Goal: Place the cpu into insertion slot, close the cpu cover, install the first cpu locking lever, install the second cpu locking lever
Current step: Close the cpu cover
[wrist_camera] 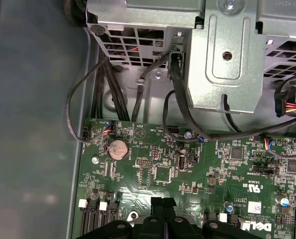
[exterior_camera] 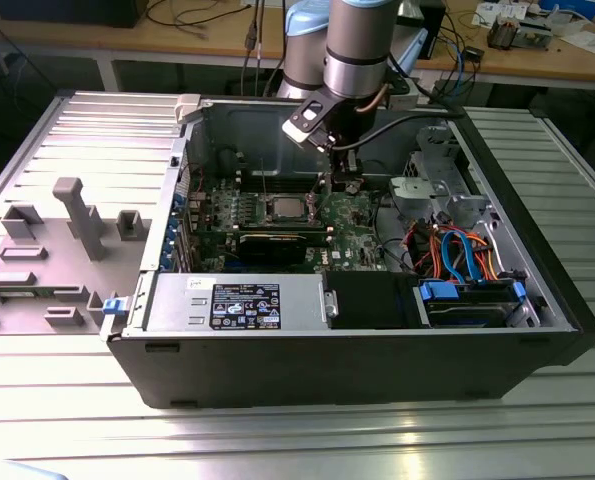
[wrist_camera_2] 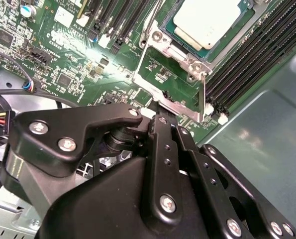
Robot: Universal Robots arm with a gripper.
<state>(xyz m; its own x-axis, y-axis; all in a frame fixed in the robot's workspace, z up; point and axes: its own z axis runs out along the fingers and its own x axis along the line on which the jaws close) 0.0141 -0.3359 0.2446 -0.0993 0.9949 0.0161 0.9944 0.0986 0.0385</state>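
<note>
The cpu lies flat in the insertion slot on the green motherboard, its pale metal top showing; in the exterior view the cpu sits mid-board inside the open case. The cpu cover, a thin silver frame, stands swung open beside the slot, with green board visible through its window. A thin wire locking lever runs along the slot's side. My gripper is shut with nothing between its fingers, its tip right at the cover's free edge. The shut fingertips hover over the board; the gripper hangs at the exterior view's right of the cpu.
Black memory slots flank the socket. A metal drive cage with black cables stands past the board's edge, near a coin battery. The power supply and blue cables fill the case front. Grey fixtures stand outside.
</note>
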